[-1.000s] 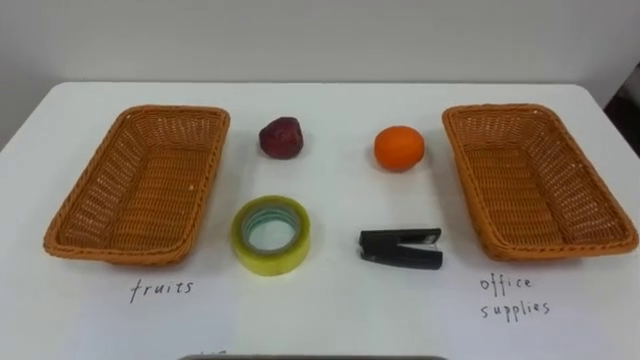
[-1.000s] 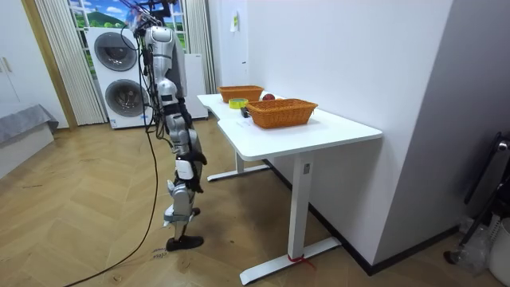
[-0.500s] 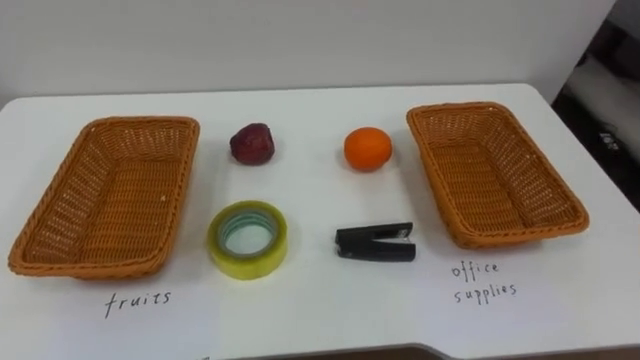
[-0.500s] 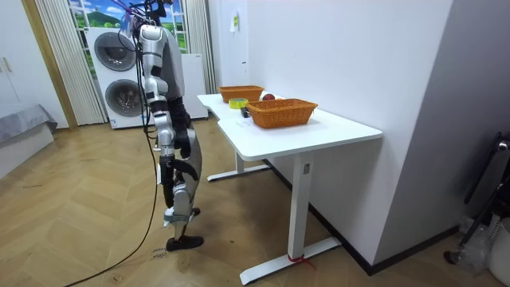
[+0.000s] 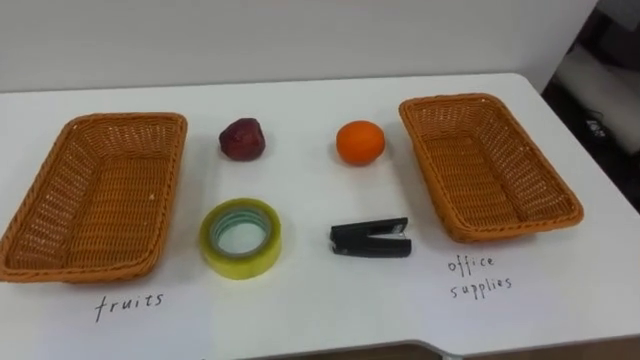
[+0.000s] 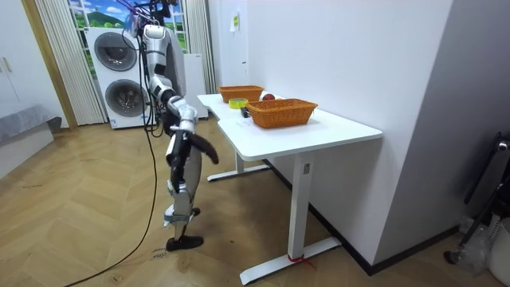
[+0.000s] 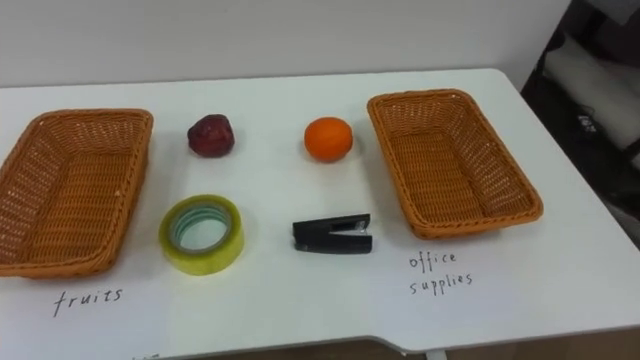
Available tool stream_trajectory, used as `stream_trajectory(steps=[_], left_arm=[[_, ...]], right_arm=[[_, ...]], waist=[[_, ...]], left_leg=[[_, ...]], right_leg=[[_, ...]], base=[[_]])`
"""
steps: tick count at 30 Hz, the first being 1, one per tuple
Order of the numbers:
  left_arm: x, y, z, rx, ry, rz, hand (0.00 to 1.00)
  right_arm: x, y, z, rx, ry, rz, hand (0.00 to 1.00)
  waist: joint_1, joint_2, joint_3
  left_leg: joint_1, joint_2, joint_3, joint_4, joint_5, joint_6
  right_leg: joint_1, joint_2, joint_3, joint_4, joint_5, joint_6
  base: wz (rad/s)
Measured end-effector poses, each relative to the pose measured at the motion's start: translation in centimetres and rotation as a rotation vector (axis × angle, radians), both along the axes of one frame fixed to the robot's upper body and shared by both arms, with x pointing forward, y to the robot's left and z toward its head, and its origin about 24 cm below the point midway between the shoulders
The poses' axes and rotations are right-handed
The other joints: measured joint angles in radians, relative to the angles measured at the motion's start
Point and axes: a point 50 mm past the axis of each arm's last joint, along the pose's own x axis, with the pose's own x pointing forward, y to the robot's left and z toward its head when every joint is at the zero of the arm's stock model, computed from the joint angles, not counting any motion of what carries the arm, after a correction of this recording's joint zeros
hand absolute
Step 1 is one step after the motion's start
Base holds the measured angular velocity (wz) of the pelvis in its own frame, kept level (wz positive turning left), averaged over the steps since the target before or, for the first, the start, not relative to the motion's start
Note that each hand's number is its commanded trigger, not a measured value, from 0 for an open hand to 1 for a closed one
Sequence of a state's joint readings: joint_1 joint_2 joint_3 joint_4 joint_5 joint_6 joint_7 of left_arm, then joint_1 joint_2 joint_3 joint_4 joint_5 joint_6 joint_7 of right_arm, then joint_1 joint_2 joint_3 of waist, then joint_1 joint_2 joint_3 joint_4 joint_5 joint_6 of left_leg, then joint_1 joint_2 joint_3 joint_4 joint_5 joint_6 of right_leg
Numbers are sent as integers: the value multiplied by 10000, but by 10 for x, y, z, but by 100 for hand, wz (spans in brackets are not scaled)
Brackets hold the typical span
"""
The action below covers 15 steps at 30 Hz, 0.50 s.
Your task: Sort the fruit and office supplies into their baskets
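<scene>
On the white table (image 5: 300,300) lie a dark red fruit (image 5: 242,138), an orange (image 5: 360,142), a yellow-green roll of tape (image 5: 240,262) and a black stapler (image 5: 370,239), all between two empty wicker baskets. The left basket (image 5: 130,118) has "fruits" written in front of it. The right basket (image 5: 455,100) has "office supplies" written before it. In the room view I stand at the table's long side, a little back from it. My right hand (image 6: 212,156) hangs forward below the tabletop's height, short of the edge.
The table's near edge (image 5: 420,348) runs along the bottom of the eye views and its right edge (image 5: 590,180) lies just past the right basket. Two stacked washing machines (image 6: 119,80) stand behind me. Wooden floor (image 6: 80,215) lies all round me.
The eye view has shifted, so the camera moved; the things on the table lie as before. In the room view my right arm has swung forward and up towards the table.
</scene>
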State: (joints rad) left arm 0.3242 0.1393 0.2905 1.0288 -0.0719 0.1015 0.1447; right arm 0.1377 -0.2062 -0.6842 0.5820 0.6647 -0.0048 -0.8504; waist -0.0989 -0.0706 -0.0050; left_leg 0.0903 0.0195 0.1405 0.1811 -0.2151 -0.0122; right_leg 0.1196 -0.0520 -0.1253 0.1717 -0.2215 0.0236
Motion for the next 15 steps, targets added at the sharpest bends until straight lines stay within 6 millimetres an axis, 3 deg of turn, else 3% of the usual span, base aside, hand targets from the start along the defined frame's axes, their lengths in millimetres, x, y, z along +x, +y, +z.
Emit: stream_trajectory(steps=[5, 15], left_arm=[[7, -2, -1, 6, -238, -294, 0], [8, -2, -1, 48, -264, -494, 0]], right_arm=[[26, -5, 36, -2424, 500, 865, 0], [68, 3, 114, -6468, -682, 2334, 0]], waist=[[226, -40, 21], [529, -121, 79]], left_leg=[[-29, -2, 39, -4, 0, -1], [-297, 0, 52, -29, 3, 0]], right_leg=[[-50, -2, 33, -10, -1, 2], [-339, -8, -3, -7, -2, 4]], base=[[-2], [0]])
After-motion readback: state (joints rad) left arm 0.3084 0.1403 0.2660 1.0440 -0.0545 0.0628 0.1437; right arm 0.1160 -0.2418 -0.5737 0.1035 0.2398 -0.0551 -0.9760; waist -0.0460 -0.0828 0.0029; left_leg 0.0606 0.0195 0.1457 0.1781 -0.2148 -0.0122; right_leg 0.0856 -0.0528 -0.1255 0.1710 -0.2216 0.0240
